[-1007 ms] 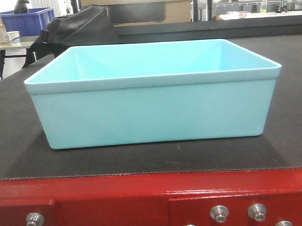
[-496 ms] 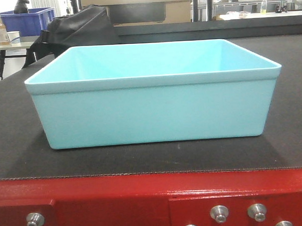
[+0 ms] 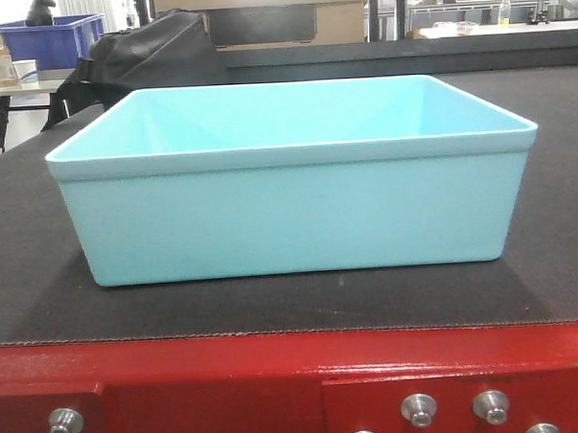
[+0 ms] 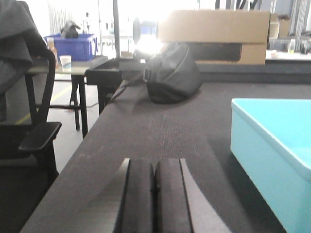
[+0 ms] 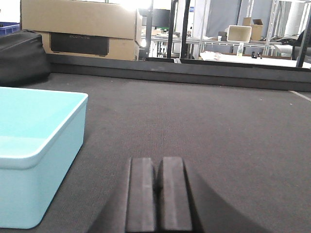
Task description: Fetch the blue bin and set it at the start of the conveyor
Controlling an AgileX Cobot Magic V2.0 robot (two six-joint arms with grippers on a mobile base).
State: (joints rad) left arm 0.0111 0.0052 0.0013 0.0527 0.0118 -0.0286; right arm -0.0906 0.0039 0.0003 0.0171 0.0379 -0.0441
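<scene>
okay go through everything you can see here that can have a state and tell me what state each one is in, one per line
blue bin: upright, open-topped, nothing visible inside, resting on the belt
conveyor start: carrying the bin near its red-framed edge
left gripper: shut, holding nothing, left of the bin
right gripper: shut, holding nothing, right of the bin
black bag: slumped on the belt behind the bin

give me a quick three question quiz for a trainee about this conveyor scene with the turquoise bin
1. True or false: the blue bin rests on the conveyor start.
2. Which gripper has the bin on its own right: A) left gripper B) right gripper?
3. Fill in: both grippers' jaws are ____.

Key: 1 true. 2 A; in the left wrist view the bin lies to the right, apart from the gripper. 3 shut, and holding nothing.
</scene>
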